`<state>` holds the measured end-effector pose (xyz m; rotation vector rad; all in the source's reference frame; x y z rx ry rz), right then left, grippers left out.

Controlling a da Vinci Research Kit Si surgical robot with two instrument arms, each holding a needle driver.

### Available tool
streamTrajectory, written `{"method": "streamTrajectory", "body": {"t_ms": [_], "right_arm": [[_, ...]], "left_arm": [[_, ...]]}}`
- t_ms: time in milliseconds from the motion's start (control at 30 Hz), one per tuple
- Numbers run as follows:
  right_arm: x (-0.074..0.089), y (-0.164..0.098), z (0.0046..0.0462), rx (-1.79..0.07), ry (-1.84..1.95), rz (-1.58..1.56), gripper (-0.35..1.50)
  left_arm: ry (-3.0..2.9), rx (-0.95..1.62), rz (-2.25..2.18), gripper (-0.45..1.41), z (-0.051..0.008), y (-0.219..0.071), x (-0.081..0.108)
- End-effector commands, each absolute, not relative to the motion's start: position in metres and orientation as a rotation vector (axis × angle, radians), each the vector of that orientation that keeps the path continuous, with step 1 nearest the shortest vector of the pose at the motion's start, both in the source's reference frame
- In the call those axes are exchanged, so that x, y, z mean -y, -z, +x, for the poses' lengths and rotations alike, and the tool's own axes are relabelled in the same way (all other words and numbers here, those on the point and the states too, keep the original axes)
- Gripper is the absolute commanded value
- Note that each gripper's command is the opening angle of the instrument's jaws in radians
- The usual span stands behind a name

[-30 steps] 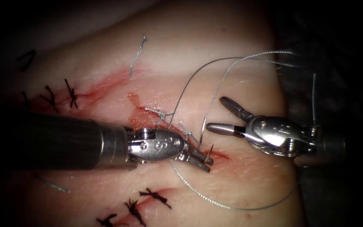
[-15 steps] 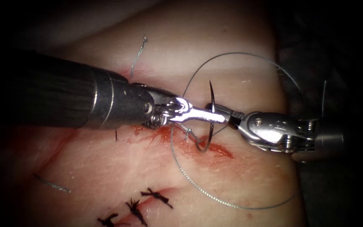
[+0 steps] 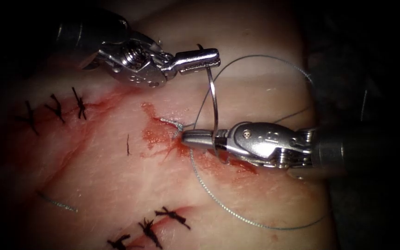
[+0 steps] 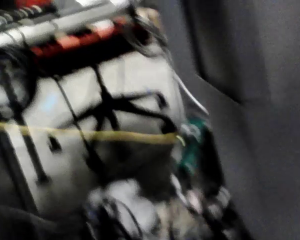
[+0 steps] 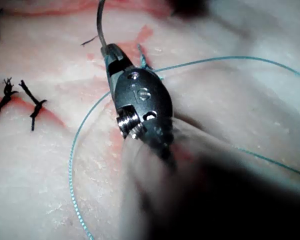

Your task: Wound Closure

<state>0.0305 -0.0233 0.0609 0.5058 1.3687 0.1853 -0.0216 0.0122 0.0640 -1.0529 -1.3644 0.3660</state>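
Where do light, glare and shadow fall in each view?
Endoscope view: light pools on the tissue, edges dark; glare on the left tool, shut on the needle near one end. Right wrist view: even light; the needle crosses the right tool, grip and tissue entry unclear. Left wrist view: lit equipment beside a dark wall.

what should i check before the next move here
1. left hand shut on the needle near one end: ok
2. right hand shut, needle crosses it; whether it grips the needle: cannot tell
3. needle's lower end free of the tissue: cannot tell, it sits behind the right hand
4. thread slack, in a wide loop on the tissue: ok
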Motion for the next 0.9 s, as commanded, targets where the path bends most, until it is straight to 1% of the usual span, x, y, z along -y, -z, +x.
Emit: {"method": "streamTrajectory", "body": {"t_ms": [33, 233, 333, 367, 567, 900], "right_arm": [[0.025, -0.06, 0.0315, -1.373, -0.145, 0.541, -0.35], [0.027, -0.059, 0.0302, -1.338, -0.132, 0.672, -0.35], [0.029, -0.058, 0.0285, -1.274, -0.171, 0.751, -0.35], [0.03, -0.058, 0.0278, -1.23, -0.191, 0.783, -0.35], [0.033, -0.056, 0.0245, -1.111, -0.309, 0.951, -0.35], [0.037, -0.053, 0.0194, -0.886, -0.442, 1.12, -0.35]], "left_arm": [[-0.399, 1.342, -1.083, -0.45, -0.0214, -0.064, -0.013], [-0.565, 1.189, -1.256, -0.45, -0.0167, -0.063, -0.016], [-0.689, 1.046, -1.371, -0.45, -0.0132, -0.063, -0.018], [-0.701, 1.025, -1.383, -0.45, -0.0122, -0.063, -0.018], [-0.785, 0.855, -1.457, -0.45, -0.0057, -0.064, -0.021], [-0.884, 0.649, -1.47, -0.45, 0.0013, -0.063, -0.024]]}}
